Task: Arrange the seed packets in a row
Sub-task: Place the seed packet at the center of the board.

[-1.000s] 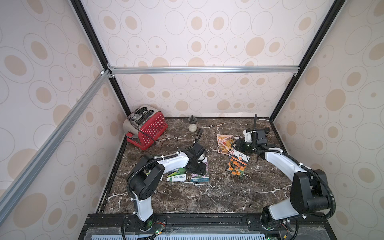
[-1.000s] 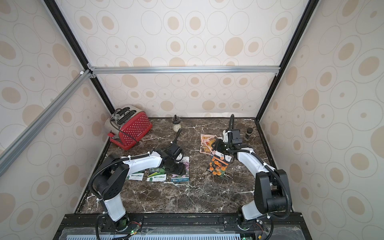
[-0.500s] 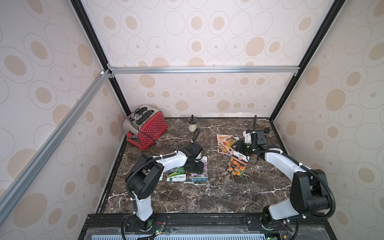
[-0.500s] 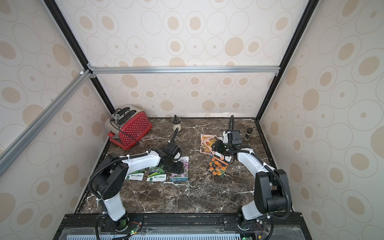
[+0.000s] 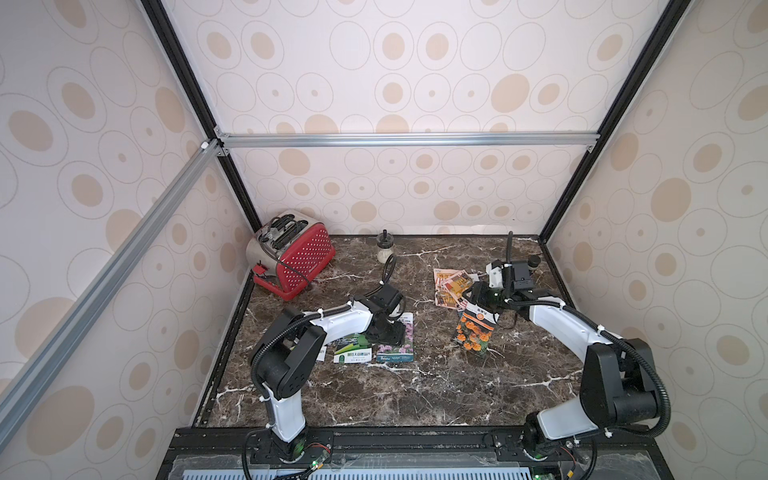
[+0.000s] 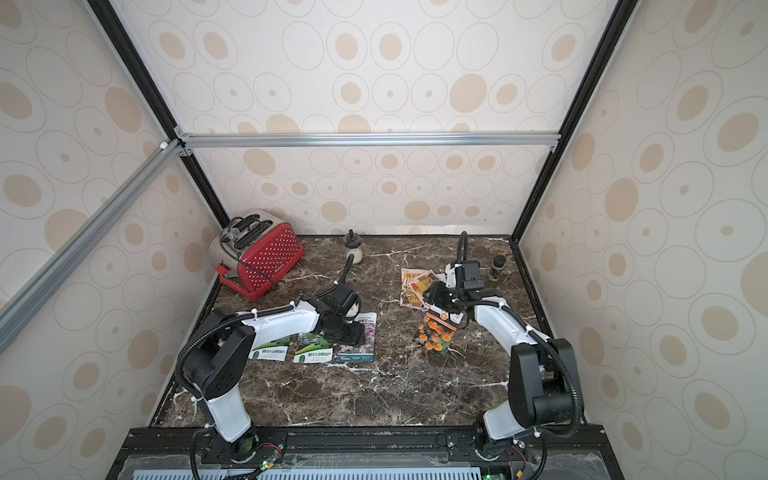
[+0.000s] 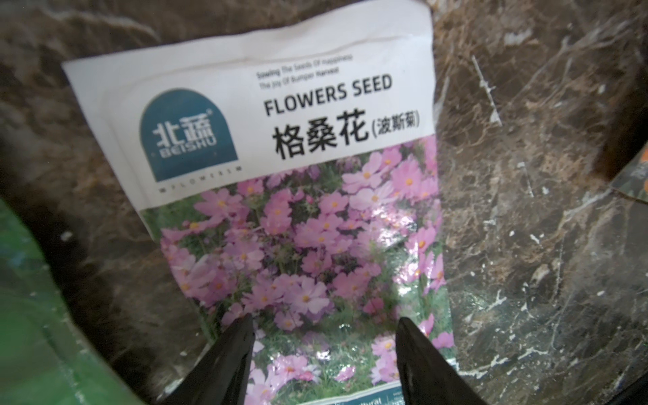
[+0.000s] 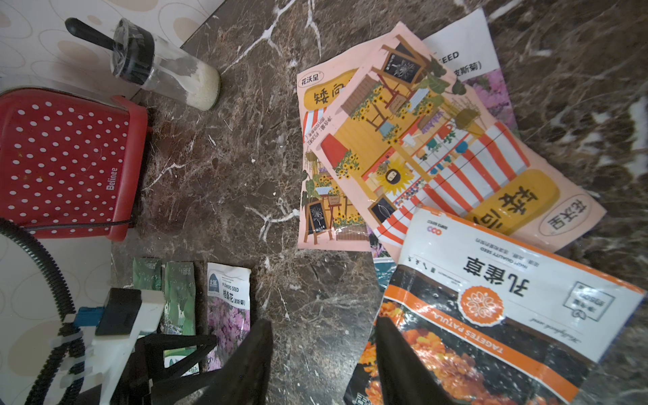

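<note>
- Left gripper (image 7: 323,317) low over the pink flower packet (image 7: 298,210), jaws spread, gripping nothing;
- right gripper (image 8: 322,319) tilts down, jaws apart, marigold packet (image 8: 491,315) below it.

Green packet (image 7: 31,315): we see only a blur, cut by the edge.
Buried purple packet (image 8: 491,87): peach packets (image 8: 420,140) cover most of it.

Glossy seed packets (image 7: 301,245), polished marble tabletop (image 7: 543,245)

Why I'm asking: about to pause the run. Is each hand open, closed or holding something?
Left hand: open over the pink flower packet, holding nothing.
Right hand: open above the edge of the marigold packet, no grip visible.
</note>
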Tool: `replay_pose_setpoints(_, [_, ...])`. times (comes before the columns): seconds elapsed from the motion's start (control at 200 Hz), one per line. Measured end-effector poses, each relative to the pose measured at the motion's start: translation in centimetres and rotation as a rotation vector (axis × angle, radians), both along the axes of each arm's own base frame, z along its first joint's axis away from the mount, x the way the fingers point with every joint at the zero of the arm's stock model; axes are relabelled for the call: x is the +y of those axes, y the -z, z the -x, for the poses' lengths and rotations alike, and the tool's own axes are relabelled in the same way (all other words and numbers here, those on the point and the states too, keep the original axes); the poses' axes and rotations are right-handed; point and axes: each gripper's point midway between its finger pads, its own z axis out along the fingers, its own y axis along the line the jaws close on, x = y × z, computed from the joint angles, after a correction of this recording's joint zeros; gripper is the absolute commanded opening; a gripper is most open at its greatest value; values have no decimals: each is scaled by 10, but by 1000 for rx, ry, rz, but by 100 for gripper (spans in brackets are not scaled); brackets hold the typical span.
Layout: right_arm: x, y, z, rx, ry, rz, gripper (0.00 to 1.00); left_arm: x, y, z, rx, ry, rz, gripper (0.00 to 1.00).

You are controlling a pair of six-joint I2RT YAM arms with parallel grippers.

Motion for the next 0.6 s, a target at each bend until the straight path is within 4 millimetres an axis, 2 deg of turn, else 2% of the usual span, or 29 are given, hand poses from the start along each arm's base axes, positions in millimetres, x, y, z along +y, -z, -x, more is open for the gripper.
replay_pose_setpoints(0.21, [4,2,4,8,-17,20,50,5,-1,-3,-10,-13,-13,67])
replay_pose_setpoints(0.34, [19,-3,6,-3,-57,32,50,7,-11,-5,-32,-19,-12,69])
replay_pose_setpoints(0.486, [43,-12,6,-29,-112,32,50,2,-46,-14,-106,-23,40,70])
replay_pose_setpoints(0.601, [67,-3,10,-17,-159,28,50,0,-83,-20,-195,-30,91,70])
